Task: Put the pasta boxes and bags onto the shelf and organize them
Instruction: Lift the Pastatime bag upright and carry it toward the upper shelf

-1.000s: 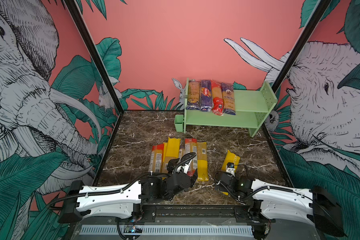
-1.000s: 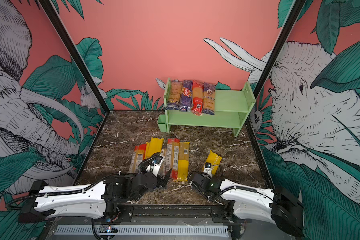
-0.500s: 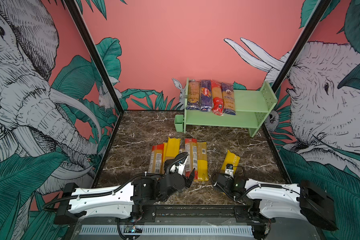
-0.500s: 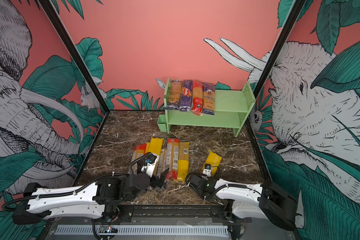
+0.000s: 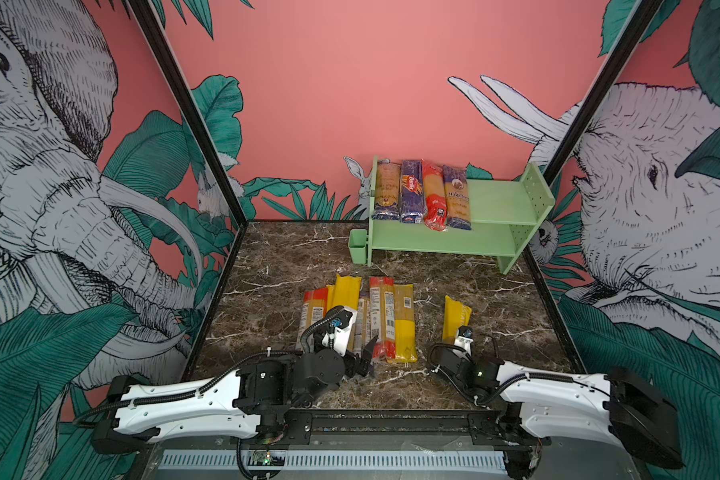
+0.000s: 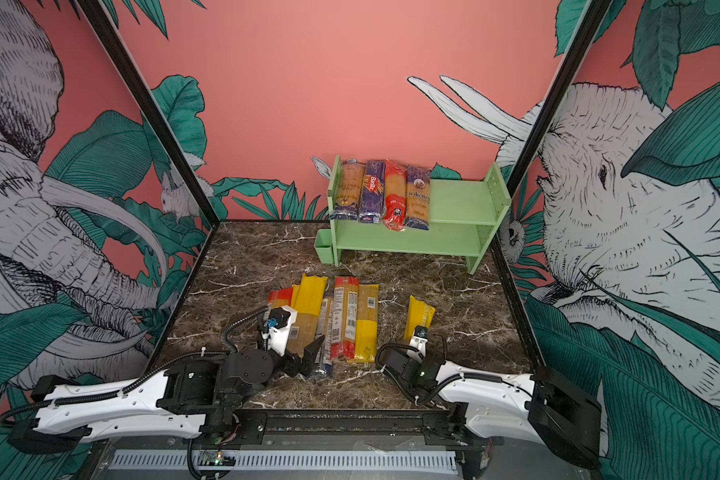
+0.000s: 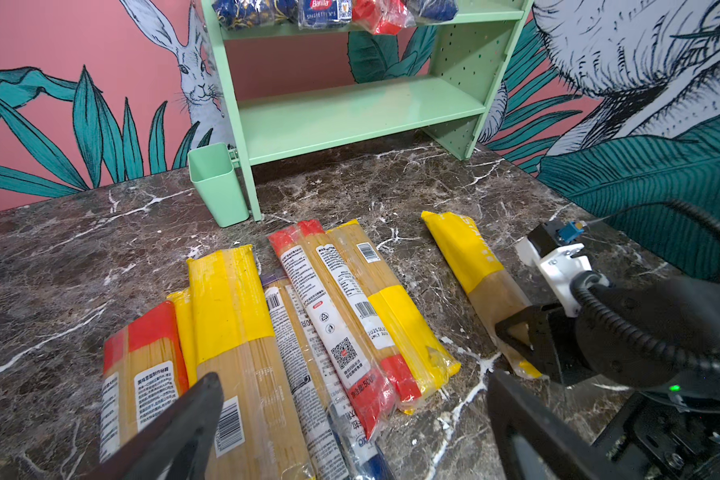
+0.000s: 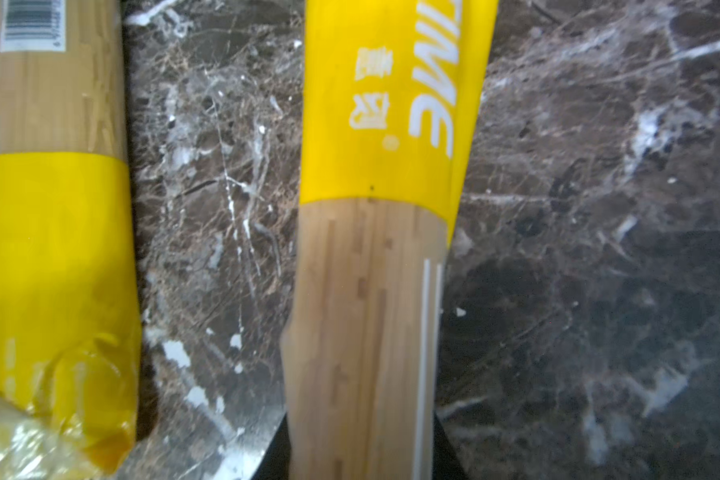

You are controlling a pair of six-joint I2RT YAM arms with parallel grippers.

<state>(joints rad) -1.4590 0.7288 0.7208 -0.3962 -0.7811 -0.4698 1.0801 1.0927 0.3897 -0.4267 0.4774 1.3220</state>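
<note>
Four packs (image 5: 410, 191) on shelf (image 5: 499, 199); right gripper (image 8: 360, 455) clamped on one yellow pack (image 8: 375, 291); left gripper (image 7: 353, 375) apart.

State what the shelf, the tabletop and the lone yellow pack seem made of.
Shelf: probably painted sheet metal, satin green; thin panels, punched holes.
Tabletop: marble or a marble-look laminate, polished; white veins on brown.
Yellow pack: glossy plastic film, partly clear; strands show through.

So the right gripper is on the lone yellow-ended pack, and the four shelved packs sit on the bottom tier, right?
Not the bottom tier: the four shelved packs lie on the top tier of the shelf, as both top views show. The right gripper is on the lone yellow-ended pack.
</note>
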